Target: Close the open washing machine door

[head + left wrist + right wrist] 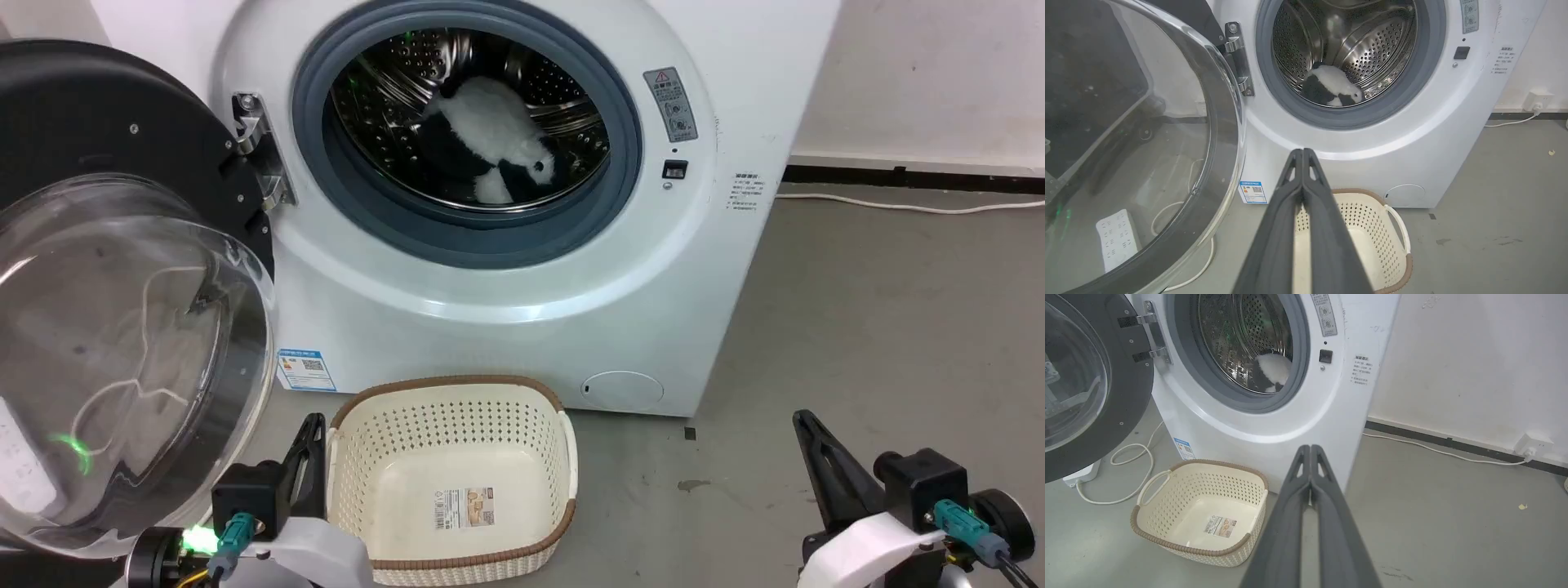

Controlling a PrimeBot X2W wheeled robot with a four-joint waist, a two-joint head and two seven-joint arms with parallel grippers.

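Observation:
The washing machine door (122,351) stands swung wide open at the left, its clear glass bowl bulging toward me and its black rim behind. Its metal hinge (260,151) joins it to the white washing machine (522,318), whose steel drum holds a black-and-white plush toy (490,139). My left gripper (313,426) is shut and empty, low down just right of the door's lower edge. My right gripper (804,418) is shut and empty, over the floor to the right of the washer. The door (1147,143) shows left of the shut left gripper (1303,152). The door (1098,416) is far left of the shut right gripper (1310,448).
A cream perforated basket (449,474) with a brown rim sits on the floor before the washer, between my grippers. A white cable (1131,473) and a power strip (1116,239) lie behind the door. A wall and a socket (1533,443) are at the right, beyond bare grey floor.

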